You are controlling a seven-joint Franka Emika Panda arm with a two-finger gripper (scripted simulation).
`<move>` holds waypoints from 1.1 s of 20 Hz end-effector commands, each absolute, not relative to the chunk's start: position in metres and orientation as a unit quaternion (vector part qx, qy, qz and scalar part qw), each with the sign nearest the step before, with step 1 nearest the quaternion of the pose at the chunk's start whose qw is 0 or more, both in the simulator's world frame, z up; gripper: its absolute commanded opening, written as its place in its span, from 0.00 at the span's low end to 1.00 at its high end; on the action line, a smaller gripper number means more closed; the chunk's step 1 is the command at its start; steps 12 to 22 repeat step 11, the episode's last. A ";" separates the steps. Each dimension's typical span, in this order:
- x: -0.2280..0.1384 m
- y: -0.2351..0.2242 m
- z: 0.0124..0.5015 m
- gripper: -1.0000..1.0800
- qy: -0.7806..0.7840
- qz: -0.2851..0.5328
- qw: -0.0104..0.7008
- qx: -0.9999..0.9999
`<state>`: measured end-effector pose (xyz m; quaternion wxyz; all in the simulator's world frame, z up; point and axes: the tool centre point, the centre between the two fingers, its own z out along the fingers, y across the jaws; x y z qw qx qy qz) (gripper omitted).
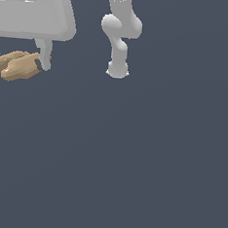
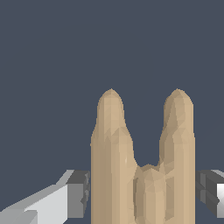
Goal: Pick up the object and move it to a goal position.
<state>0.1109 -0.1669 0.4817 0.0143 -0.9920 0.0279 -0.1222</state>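
The object is one tan, wood-coloured piece, lying low on the dark counter at the far left of the exterior view, partly cut off by the frame edge. In the wrist view it shows two slim bars with rounded, tapering tips, side by side, joined by one short cross-piece between them near their lower ends.

One pincer is in sight. In the exterior view its pale grey body fills the upper left corner, and only one finger can be made out, reaching down and ending against the object's right end, with a dark pad at its tip. In the wrist view two fingers are counted: one just left of the left bar, one just right of the right bar, each with a dark grey pad facing inward. The object sits between them. The pincer is spread about as wide as the object itself; the left pad looks to be touching or nearly touching the bar, and a thin gap shows at the right pad, so whether it truly pinches the piece cannot be told.

Further right in the exterior view stands one white arm, its base resting on the counter, well apart from the object.
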 end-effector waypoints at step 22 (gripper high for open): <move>0.113 -0.172 0.494 0.00 0.027 -0.125 0.015 -0.992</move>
